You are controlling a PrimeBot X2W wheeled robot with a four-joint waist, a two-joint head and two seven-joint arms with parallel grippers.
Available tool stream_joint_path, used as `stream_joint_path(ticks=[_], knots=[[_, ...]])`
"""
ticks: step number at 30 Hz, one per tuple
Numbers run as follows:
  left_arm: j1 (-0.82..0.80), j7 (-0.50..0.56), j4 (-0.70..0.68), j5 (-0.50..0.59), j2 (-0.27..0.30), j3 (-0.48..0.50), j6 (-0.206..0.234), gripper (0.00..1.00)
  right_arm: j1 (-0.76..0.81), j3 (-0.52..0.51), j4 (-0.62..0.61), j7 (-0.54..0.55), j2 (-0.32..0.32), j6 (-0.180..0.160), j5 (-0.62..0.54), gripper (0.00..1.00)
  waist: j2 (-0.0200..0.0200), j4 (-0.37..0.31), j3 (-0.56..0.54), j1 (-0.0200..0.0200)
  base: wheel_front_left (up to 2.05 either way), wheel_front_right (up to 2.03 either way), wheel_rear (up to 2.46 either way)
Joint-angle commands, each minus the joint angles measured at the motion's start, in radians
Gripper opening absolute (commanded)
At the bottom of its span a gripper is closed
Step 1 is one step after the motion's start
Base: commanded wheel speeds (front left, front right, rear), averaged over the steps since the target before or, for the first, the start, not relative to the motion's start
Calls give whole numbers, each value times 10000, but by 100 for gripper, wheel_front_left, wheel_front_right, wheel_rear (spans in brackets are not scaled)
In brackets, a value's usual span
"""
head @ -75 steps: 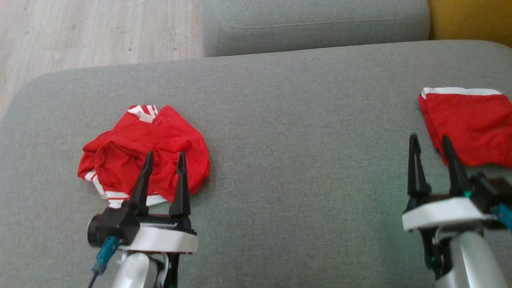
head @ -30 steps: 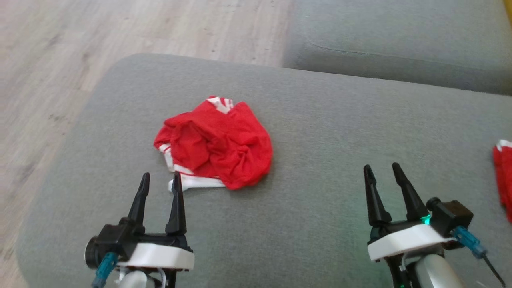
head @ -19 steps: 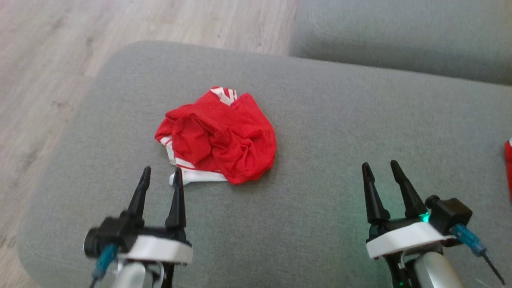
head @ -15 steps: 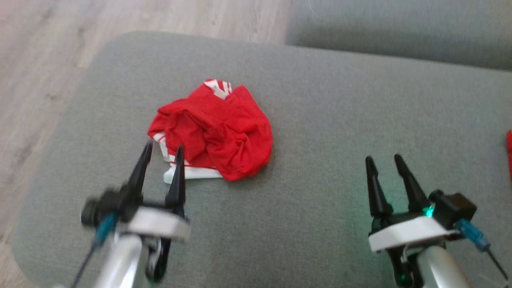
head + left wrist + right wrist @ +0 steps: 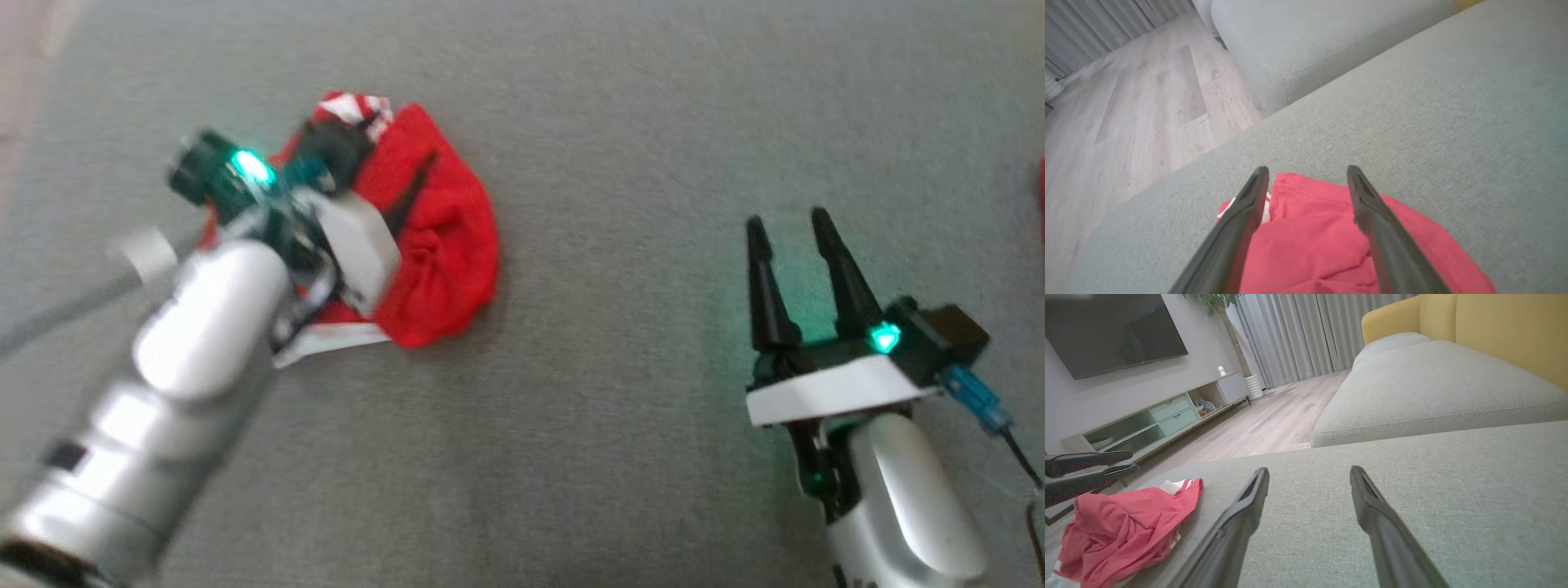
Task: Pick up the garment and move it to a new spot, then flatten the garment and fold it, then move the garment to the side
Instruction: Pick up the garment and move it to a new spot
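The garment [image 5: 445,245] is a crumpled red piece with white trim, lying on the grey sofa cushion [image 5: 620,147]. My left gripper [image 5: 371,175] hovers over its far part, blurred, with its fingers pointing down at the cloth. In the left wrist view the left gripper [image 5: 1307,171] is open, and the red garment [image 5: 1310,237] shows between and under the fingers; I cannot tell whether they touch it. My right gripper [image 5: 788,222] stands open over bare cushion to the right. The right wrist view shows the right gripper [image 5: 1309,470] empty, with the garment [image 5: 1122,526] far to its left.
A sliver of another red cloth [image 5: 1042,188] sits at the right edge. A second grey cushion [image 5: 1433,388], a yellow backrest [image 5: 1506,330] and wooden floor [image 5: 1126,122] lie beyond. The cushion's left edge is close to the garment.
The head camera has tipped down and nearer to the cushion. My left arm has reached forward from short of the garment to over it. The right gripper stays open and empty.
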Motion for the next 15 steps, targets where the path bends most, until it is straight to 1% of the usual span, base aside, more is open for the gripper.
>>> stream_joint_path(ticks=[1,2,3,7,9,13,15], knots=[[-983,282,-4,-548,680,-58,21,100,-392,388,-363,-108,-9,-7,-116,100,0,-590,554,-3,0,0,0],[-1328,502,187,-895,882,-388,20,100,-471,458,-357,-108,-9,-7,-130,100,0,-732,652,-3,0,0,0],[-1940,934,527,-1533,1267,-1020,20,100,-612,511,-367,-108,-9,-7,-110,100,0,-982,837,-3,0,0,0],[-2754,1949,1059,-2763,1763,-2385,19,100,-727,443,-462,-108,-9,-7,-7,100,0,-1253,1098,-3,0,0,0],[-3076,2128,1305,-3293,1919,-2748,19,100,-716,440,-445,-108,-9,-7,10,100,0,-1359,1204,-3,0,0,0],[-3507,2132,1786,-3881,2119,-3392,18,100,-742,480,-474,-109,-9,-7,40,100,0,-1566,1334,-3,0,0,0],[-3580,2123,1910,-4018,2146,-3512,18,100,-749,474,-492,-109,-9,-7,43,100,0,-1607,1368,-3,0,0,0]])
